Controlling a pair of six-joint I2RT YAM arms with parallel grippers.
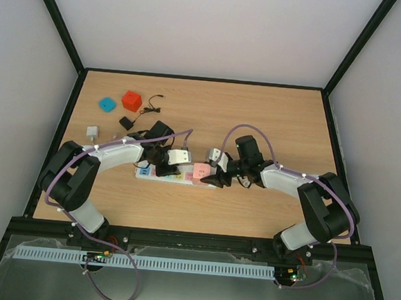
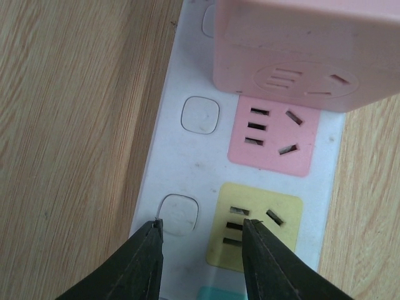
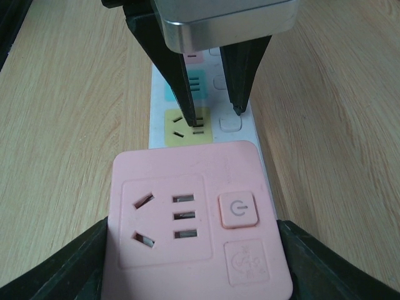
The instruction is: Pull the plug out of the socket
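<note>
The white power strip point(image 1: 153, 175) lies flat on the wooden table. A pink cube plug point(image 1: 200, 172) sits on its right end. My right gripper point(image 1: 214, 179) is shut on the pink plug point(image 3: 194, 219), with a dark finger point(image 3: 69, 269) against each side. My left gripper point(image 1: 171, 166) is open, its tips down on the strip point(image 2: 187, 156) over the yellow outlet face point(image 2: 253, 225). A pink outlet face point(image 2: 272, 134) lies between the tips and the pink plug point(image 2: 300, 50). The right wrist view shows the left fingers point(image 3: 181, 75) just beyond the plug.
At the back left lie a red cube point(image 1: 131, 101), a blue piece point(image 1: 107, 104), a small white adapter point(image 1: 92, 132) and a black adapter point(image 1: 126, 122) with a thin black cable. A black frame borders the table.
</note>
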